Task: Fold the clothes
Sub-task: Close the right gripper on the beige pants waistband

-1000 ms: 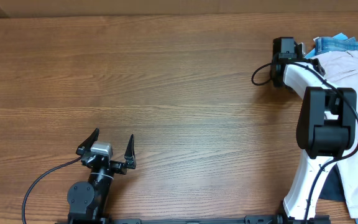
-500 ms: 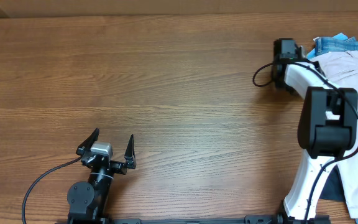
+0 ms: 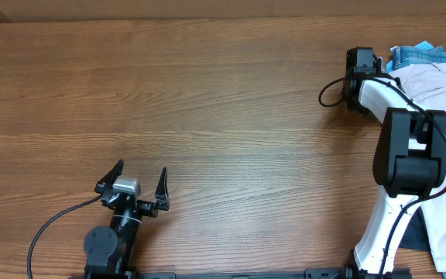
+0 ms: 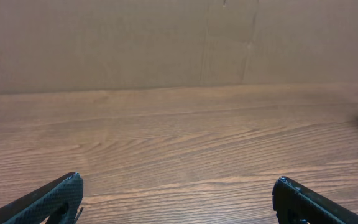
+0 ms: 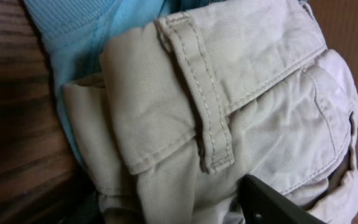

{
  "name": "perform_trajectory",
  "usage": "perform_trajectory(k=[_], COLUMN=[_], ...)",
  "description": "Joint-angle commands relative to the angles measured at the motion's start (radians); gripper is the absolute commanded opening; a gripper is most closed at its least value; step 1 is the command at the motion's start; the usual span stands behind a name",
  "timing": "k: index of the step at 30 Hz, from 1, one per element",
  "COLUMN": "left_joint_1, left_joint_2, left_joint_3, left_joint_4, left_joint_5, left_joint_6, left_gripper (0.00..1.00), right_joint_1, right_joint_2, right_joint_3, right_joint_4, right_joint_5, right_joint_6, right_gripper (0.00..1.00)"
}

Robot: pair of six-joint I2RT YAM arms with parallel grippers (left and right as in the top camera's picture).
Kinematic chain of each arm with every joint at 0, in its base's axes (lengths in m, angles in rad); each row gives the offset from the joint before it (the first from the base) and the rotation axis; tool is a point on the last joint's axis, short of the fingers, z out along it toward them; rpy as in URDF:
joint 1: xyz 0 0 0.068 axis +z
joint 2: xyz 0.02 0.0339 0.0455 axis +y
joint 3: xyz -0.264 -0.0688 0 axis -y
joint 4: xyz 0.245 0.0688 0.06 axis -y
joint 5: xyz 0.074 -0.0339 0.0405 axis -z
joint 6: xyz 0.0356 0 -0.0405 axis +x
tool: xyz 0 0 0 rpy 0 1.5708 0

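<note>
Wood table [image 3: 207, 93] — beige clothes [image 5: 229, 93] far right.

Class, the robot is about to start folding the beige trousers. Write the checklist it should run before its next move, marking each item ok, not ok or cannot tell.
1. Pale beige cotton trousers in the right wrist view: ok, the waistband and belt loop fill it.
2. Right gripper at the trousers' edge: ok, seen from overhead.
3. Right jaws closed on cloth: cannot tell, only one finger shows.
4. Trousers separate from the light-blue fabric: not ok, they lie over it.
5. Left gripper open and empty: ok.
6. Trousers spread flat on the wooden table: not ok, they are bunched.
</note>
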Motion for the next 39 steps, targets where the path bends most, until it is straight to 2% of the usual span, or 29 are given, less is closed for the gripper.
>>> perform_trajectory(k=[1,17,22,27,28,29,33,34,39], left_joint_1=[0.001,0.001,0.001,0.001,0.001,0.001,0.001,0.001,0.001], left_joint_2=[-0.009,-0.009,-0.009,-0.009,-0.009,-0.009,-0.009,-0.009,-0.009], left_joint_3=[-0.004,-0.004,-0.004,-0.004,-0.004,-0.004,-0.004,-0.004,-0.004], left_joint_4=[-0.002,-0.002,-0.002,-0.002,-0.002,-0.002,-0.002,-0.002,-0.002], left_joint_5=[-0.011,-0.011,-0.011,-0.011,-0.011,-0.011,-0.011,-0.011,-0.011], left_joint_6=[0.016,0.016,0.016,0.016,0.016,0.016,0.016,0.016,0.016], left_gripper=[1.00,1.00,1.00,1.00,1.00,1.00,1.00,1.00,1.00], right_joint_1=[0.012,0.035,0.021,0.008,0.008,0.008,0.013,0.016,0.031], right_joint_2=[-0.024,-0.024,-0.024,-0.024,-0.024,-0.024,-0.026,-0.029,-0.085], right_joint_3=[0.023,0.023,0.023,0.023,0.023,0.023,0.023,0.023,0.031], right_joint_4=[0.008,0.031,0.024,0.024,0.024,0.024,0.047,0.056,0.073], right_joint_5=[0.004,0.004,0.003,0.001,0.001,0.001,0.031,0.054,0.077], right_joint_6=[0.012,0.030,0.030,0.030,0.030,0.030,0.038,0.053,0.090], right_gripper=[0.67,0.65,0.48,0.44,0.38,0.29,0.07,0.04,0.04])
